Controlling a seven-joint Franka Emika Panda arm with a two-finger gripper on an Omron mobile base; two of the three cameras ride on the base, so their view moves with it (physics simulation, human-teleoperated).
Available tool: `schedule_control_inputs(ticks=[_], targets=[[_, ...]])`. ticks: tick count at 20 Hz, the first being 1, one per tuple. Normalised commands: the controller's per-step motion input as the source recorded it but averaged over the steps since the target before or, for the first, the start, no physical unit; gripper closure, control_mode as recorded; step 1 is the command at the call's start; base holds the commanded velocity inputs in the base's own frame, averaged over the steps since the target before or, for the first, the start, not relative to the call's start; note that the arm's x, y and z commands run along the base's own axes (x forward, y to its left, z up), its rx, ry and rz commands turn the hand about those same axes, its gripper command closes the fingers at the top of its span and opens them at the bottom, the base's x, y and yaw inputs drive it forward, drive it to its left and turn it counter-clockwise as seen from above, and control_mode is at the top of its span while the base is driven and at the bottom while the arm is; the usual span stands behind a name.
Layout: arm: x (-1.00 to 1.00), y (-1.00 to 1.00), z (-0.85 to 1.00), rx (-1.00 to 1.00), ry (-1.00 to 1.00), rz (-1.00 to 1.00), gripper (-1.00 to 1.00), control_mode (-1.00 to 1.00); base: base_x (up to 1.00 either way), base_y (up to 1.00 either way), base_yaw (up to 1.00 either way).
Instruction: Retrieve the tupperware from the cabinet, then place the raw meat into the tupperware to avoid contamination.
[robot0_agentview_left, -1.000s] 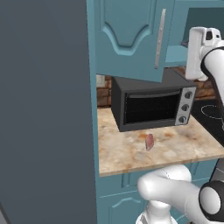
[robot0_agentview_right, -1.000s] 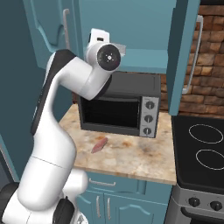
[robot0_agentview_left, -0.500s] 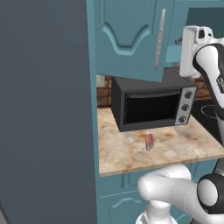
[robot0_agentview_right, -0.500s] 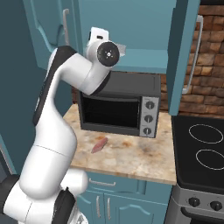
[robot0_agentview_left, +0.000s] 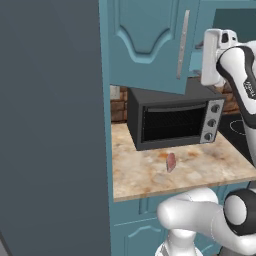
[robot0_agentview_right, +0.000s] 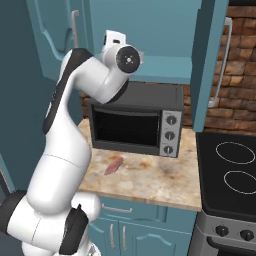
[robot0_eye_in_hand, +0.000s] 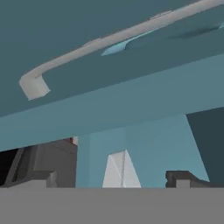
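Meat (robot0_agentview_left: 171, 161) lies near the marble bench's (robot0_agentview_left: 145, 177) front edge, before the toaster oven (robot0_agentview_left: 172, 120). The hand view adds the cabinet's (robot0_eye_in_hand: 131, 109) handle (robot0_eye_in_hand: 100, 48) close up; the claw (robot0_eye_in_hand: 109, 179) gapes wide, empty.

White rounded arm (robot0_agentview_right: 65, 150), dark joints, grey disc cap

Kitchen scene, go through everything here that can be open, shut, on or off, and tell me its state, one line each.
cabinet: both doors swung open, teal shelf showing.
toaster oven: door shut, dark inside, standing on the counter.
raw meat: lying loose on the counter in front of the oven, not in any container.
stove: burners dark, nothing on them.
tool: open, holding nothing, raised near a cabinet door handle.
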Motion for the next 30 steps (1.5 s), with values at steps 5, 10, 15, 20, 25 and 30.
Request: schedule_control_inputs(ticks=[5,10,15,20,25,30], targets=[[0.13,0.0,0.0,0.0,0.0,0.04,-1.0,-1.0,0.0,0.0,0.0],[0.08,0.0,0.0,0.0,0.0,0.03,-1.0,-1.0,0.0,0.0,0.0],[0.06,0.0,0.0,0.0,0.0,0.04,-1.0,-1.0,0.0,0.0,0.0],[0.07,0.0,0.0,0.0,0.0,0.04,-1.0,-1.0,0.0,0.0,0.0],[0.09,0.0,0.0,0.0,0.0,0.04,-1.0,-1.0,0.0,0.0,0.0],[0.12,0.0,-0.01,0.0,-0.01,0.03,-1.0,-1.0,0.0,0.0,0.0]])
